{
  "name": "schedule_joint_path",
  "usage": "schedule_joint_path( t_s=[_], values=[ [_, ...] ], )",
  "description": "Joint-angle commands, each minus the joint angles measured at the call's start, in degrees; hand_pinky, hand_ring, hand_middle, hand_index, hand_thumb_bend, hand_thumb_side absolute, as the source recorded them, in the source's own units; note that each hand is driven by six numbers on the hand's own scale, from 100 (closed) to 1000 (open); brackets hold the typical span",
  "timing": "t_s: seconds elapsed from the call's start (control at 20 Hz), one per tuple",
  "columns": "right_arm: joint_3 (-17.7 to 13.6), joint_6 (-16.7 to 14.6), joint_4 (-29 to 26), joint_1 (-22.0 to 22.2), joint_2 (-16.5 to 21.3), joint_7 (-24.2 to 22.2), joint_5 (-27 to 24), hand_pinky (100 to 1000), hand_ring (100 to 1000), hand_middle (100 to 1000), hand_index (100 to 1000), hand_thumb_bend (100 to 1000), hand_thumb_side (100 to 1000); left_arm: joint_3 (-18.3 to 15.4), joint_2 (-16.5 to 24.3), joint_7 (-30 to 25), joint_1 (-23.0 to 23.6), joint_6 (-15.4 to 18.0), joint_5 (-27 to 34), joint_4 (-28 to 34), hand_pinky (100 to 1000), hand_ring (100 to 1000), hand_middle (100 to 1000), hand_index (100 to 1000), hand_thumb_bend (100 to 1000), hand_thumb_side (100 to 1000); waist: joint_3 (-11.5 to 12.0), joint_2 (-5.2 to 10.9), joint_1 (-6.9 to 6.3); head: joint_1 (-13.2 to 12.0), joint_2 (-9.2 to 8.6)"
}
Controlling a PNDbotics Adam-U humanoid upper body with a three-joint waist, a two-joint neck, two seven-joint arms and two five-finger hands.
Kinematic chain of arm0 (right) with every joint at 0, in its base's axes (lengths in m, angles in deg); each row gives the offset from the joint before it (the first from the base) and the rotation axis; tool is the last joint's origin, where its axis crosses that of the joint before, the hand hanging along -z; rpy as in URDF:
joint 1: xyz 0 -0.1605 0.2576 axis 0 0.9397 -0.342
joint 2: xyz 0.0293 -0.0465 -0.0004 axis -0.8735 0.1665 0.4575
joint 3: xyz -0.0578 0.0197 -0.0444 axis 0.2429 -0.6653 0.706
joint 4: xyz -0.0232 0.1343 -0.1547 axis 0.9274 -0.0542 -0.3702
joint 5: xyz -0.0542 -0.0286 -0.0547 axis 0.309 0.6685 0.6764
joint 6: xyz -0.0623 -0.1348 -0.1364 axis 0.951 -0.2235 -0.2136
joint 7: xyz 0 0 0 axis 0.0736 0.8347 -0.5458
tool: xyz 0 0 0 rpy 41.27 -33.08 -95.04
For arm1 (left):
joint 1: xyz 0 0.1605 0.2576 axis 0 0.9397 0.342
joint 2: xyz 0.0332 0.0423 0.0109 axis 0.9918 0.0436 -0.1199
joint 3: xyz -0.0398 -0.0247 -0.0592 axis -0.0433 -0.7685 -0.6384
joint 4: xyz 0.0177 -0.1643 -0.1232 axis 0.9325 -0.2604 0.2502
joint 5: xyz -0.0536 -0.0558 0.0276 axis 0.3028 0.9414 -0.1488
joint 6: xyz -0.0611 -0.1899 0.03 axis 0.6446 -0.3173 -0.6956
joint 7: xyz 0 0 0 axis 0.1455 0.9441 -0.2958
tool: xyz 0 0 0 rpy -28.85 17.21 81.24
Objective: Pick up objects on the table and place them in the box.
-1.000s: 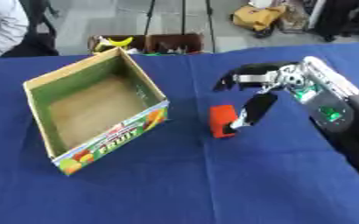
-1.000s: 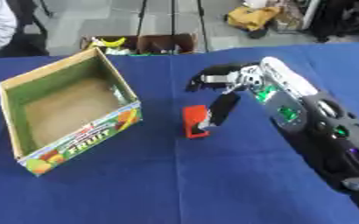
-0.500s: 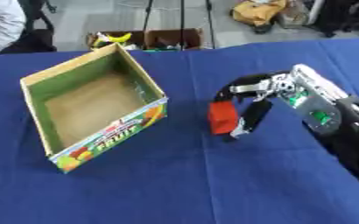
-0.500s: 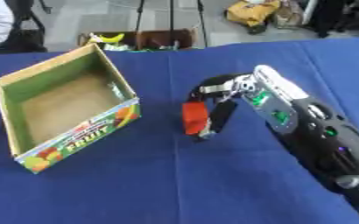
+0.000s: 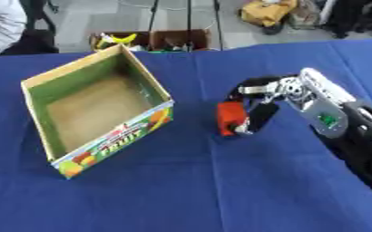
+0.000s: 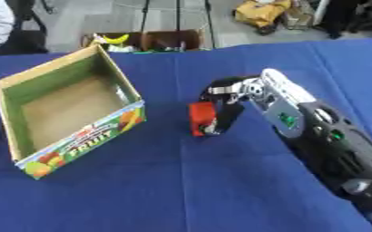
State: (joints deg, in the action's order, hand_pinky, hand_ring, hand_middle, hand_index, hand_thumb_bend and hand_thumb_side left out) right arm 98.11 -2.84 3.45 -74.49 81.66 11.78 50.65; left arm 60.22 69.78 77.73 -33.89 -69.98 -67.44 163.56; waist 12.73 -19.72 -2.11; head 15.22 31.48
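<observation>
One small red block is the only loose thing in sight on the blue tabletop, and it sits just to the right of the open cardboard box, apart from the box wall. The box looks empty, its opening facing up and tilted toward the camera, which should make a drop from above easy. The right robot hand comes in from the right side and has its fingers curled down around the block: dark fingers press its right face and another part arches over its top, so the hand is clasped on the block. Whether the block is lifted or on the cloth cannot be told. Carrying it left over the box rim is likely what comes next. The left robot hand shows in neither view
</observation>
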Motion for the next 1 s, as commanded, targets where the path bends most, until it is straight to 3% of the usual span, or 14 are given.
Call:
schedule_joint_path(
  t_s=[0.05, 0.4, 0.8, 1.0],
  values=[
    [-1.06, 1.12, -0.41, -1.04, 0.91, 2.51, 0.66, 675, 770, 614, 676, 100, 255, -0.1, 0.78, -0.03, -0.7, 0.0, 0.22, 1.12, 743, 876, 856, 1000, 100, 1000, -0.01, 1.07, -0.04, -0.06, -0.12],
    [-1.15, 4.09, -1.57, -0.92, 1.31, 7.88, -1.16, 592, 704, 475, 520, 100, 220, -0.12, 0.91, 0.0, -0.63, -0.04, 0.19, 1.12, 743, 876, 857, 1000, 100, 1000, -0.36, 1.28, -0.12, -0.09, 0.21],
    [-3.79, 7.53, -7.54, -2.89, 2.68, 13.75, -4.58, 566, 686, 428, 444, 100, 221, -0.11, 1.19, 0.06, -0.42, -0.12, 0.07, 1.12, 744, 876, 857, 1000, 100, 1000, -0.81, 1.93, 0.12, -0.17, 0.06],
    [-4.31, 8.18, -10.01, -5.9, 2.71, 15.74, -5.41, 566, 682, 425, 420, 100, 222, 0.05, 1.24, -0.02, -0.46, -0.08, 0.03, 1.12, 744, 876, 857, 1000, 100, 1000, -0.76, 2.28, 0.42, 0.08, 0.14]
  ],
)
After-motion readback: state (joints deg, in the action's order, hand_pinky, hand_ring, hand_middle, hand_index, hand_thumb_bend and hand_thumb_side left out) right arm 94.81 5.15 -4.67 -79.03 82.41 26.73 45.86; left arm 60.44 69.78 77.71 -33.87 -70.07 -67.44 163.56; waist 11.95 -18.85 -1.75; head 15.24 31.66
